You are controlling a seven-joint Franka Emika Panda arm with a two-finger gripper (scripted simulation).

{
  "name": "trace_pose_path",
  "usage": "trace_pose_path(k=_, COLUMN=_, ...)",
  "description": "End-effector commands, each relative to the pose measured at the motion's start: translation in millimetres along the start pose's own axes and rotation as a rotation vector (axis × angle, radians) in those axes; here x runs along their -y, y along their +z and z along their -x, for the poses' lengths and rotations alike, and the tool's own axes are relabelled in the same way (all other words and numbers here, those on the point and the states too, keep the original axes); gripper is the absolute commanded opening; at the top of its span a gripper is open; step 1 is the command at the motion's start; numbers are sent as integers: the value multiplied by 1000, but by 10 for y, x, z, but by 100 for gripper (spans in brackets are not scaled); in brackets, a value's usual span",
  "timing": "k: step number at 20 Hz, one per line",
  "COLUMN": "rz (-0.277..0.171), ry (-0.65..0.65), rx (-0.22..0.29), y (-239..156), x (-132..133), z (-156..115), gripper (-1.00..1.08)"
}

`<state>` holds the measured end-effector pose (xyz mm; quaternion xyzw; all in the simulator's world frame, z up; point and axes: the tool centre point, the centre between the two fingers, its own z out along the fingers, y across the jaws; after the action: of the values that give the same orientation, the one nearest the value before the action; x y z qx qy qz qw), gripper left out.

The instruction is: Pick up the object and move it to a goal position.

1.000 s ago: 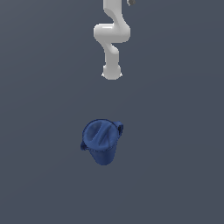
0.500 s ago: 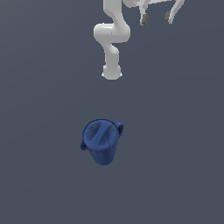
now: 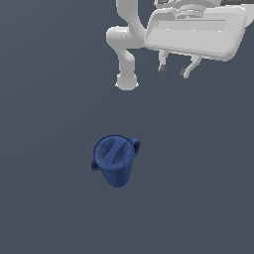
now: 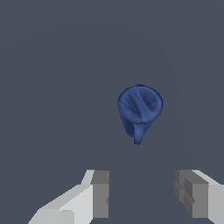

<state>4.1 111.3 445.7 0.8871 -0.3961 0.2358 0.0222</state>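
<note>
One dark blue mug [image 3: 115, 160] is sitting alone on a flat, plain grey counter [image 3: 44, 124], a little below the middle of the exterior view. It is standing upright with its wide mouth facing up, and its body is narrowing toward a smaller base. A loop handle is sticking out from the rim on the exterior view's right, on the far side of the mug. The surface is looking matte and unmarked.

Farther back, a white robot arm [image 3: 125, 44] is rising from a round base that is resting on the counter, well apart from the mug. The arm is bending up and out of the picture, and its hand is reaching back into view at the upper right as a wide, pale block close to the camera. Below that block the end effector [image 3: 173, 71] is hanging in the air with its two small fingers [image 3: 162, 65] spread apart and nothing between them. It is hovering high above the counter, far from the mug and off to the exterior view's right of it.

From the wrist view, the mug [image 4: 139, 109] is appearing from above as a blue circle with its handle pointing toward the end effector [image 4: 146, 194]. The two grey fingertips [image 4: 100, 192] are standing wide apart, open, with only bare counter [image 4: 52, 87] showing in the gap. The mug is lying clear of both fingers, touching neither.
</note>
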Motion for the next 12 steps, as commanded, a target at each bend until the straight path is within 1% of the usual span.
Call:
trace_pose_path(k=1, rz=35, ry=32, rx=8, y=298, x=3, z=44, gripper=28)
trace_pose_path(k=5, rz=94, ry=88, rx=30, y=823, x=-50, z=111, gripper=28)
trace_pose_path(k=12, rz=185, ry=177, rx=74, y=1642, x=-253, z=212, gripper=28)
